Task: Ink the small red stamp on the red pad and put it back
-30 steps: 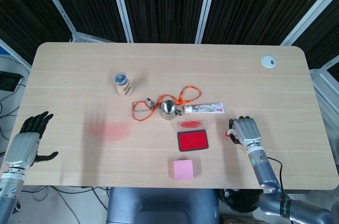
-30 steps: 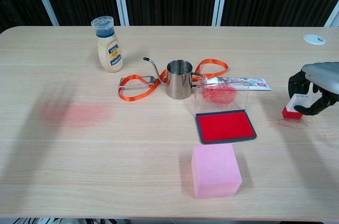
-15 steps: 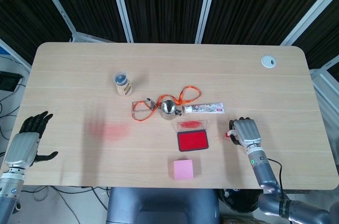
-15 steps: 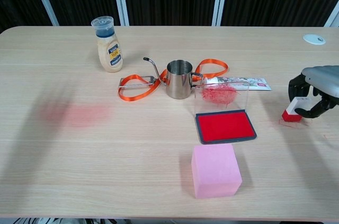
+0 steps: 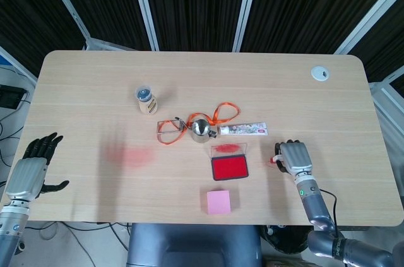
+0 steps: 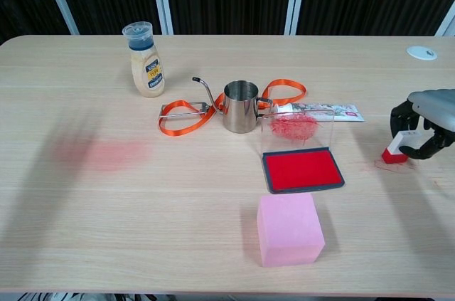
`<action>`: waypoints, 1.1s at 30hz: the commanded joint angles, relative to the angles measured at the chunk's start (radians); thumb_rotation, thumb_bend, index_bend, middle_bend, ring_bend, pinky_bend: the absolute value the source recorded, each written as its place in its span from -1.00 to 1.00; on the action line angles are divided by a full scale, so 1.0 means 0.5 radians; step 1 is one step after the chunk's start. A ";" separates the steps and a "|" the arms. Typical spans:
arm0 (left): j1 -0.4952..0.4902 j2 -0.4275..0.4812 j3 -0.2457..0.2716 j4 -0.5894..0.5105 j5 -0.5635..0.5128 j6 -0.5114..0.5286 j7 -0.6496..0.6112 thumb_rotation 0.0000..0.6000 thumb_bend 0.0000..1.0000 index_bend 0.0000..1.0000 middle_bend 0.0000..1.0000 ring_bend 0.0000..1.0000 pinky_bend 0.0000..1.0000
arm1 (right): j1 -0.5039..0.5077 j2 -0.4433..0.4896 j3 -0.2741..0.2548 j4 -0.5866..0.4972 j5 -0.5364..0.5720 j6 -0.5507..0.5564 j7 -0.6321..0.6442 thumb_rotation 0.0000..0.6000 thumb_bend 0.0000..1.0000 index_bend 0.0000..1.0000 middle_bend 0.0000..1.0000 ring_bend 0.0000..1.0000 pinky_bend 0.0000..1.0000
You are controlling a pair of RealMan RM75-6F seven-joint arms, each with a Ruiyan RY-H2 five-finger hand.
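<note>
Dark slatted panels stand behind a pale wooden table [image 5: 202, 77]; from the head view the whole top shows, with a white grommet [image 5: 320, 73] at the far right corner. At the right, the right hand [image 6: 426, 127] has its dark fingers curled about the small red stamp [image 6: 397, 149]; the chest view shows the stamp's red base low against the table, while from above the hand [image 5: 294, 158] hides nearly all of it. Left of it lies the red pad [image 6: 303, 169], its clear lid [image 6: 296, 127] standing up at the far edge. Only the head view shows the left hand [image 5: 31, 172], over the table's left edge, fingers spread and empty. Nearer lies a pink block [image 6: 288, 229]; farther off stand a steel pot [image 6: 239, 106], an orange strap [image 6: 186, 117], a flat tube [image 6: 327, 109] and a sauce bottle [image 6: 144, 59]; a reddish smear [image 6: 106, 153] marks the left side.
</note>
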 commanded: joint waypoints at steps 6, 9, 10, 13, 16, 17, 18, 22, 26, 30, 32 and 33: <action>0.000 0.001 0.000 0.000 0.000 -0.001 0.000 1.00 -0.93 -1.00 -1.00 -1.00 -1.00 | -0.004 -0.005 0.006 -0.002 0.010 -0.006 -0.024 1.00 -0.16 0.41 -0.04 -0.26 -0.22; 0.000 0.002 0.001 -0.001 0.000 -0.002 0.001 1.00 -0.93 -1.00 -1.00 -1.00 -1.00 | -0.006 -0.007 0.006 0.000 0.017 -0.010 -0.038 1.00 -0.17 0.39 -0.05 -0.26 -0.22; 0.000 0.002 0.001 -0.001 0.000 -0.002 0.001 1.00 -0.93 -1.00 -1.00 -1.00 -1.00 | -0.007 -0.008 0.006 0.002 0.021 -0.011 -0.043 1.00 -0.17 0.39 -0.06 -0.27 -0.22; 0.000 0.002 0.001 -0.001 0.000 -0.003 0.001 1.00 -0.93 -1.00 -1.00 -1.00 -1.00 | -0.007 -0.010 0.010 0.002 0.031 -0.013 -0.054 1.00 -0.17 0.37 -0.07 -0.27 -0.22; 0.000 0.002 0.001 -0.001 0.001 -0.002 0.001 1.00 -0.93 -1.00 -1.00 -1.00 -1.00 | -0.008 -0.011 0.014 0.000 0.037 -0.014 -0.061 1.00 -0.17 0.36 -0.07 -0.27 -0.22; 0.000 0.002 0.001 -0.001 0.000 -0.002 0.002 1.00 -0.93 -1.00 -1.00 -1.00 -1.00 | -0.008 -0.011 0.015 -0.001 0.039 -0.015 -0.064 1.00 -0.18 0.36 -0.07 -0.27 -0.22; 0.000 0.002 0.001 -0.001 0.000 -0.002 0.002 1.00 -0.93 -1.00 -1.00 -1.00 -1.00 | -0.008 -0.011 0.016 -0.001 0.040 -0.015 -0.067 1.00 -0.18 0.35 -0.08 -0.27 -0.22; 0.000 0.001 0.000 -0.002 -0.002 -0.002 0.000 1.00 -0.93 -1.00 -1.00 -1.00 -1.00 | -0.009 -0.012 0.021 -0.002 0.055 -0.020 -0.080 1.00 -0.18 0.31 -0.11 -0.29 -0.22; 0.000 0.003 -0.001 -0.002 -0.003 -0.002 -0.002 1.00 -0.93 -1.00 -1.00 -1.00 -1.00 | -0.009 -0.009 0.024 -0.008 0.079 -0.027 -0.108 1.00 -0.19 0.28 -0.13 -0.31 -0.22; 0.000 0.003 0.000 -0.002 -0.002 -0.003 -0.001 1.00 -0.93 -1.00 -1.00 -1.00 -1.00 | -0.011 -0.007 0.025 -0.012 0.093 -0.028 -0.125 1.00 -0.20 0.25 -0.15 -0.31 -0.22; 0.000 0.003 -0.001 -0.003 -0.003 -0.002 0.000 1.00 -0.93 -1.00 -1.00 -1.00 -1.00 | -0.011 -0.007 0.027 -0.014 0.097 -0.027 -0.131 1.00 -0.20 0.23 -0.16 -0.31 -0.22; 0.000 0.003 0.000 -0.002 -0.002 -0.002 0.000 1.00 -0.92 -1.00 -1.00 -1.00 -1.00 | -0.011 -0.007 0.028 -0.015 0.100 -0.027 -0.134 1.00 -0.20 0.23 -0.16 -0.31 -0.22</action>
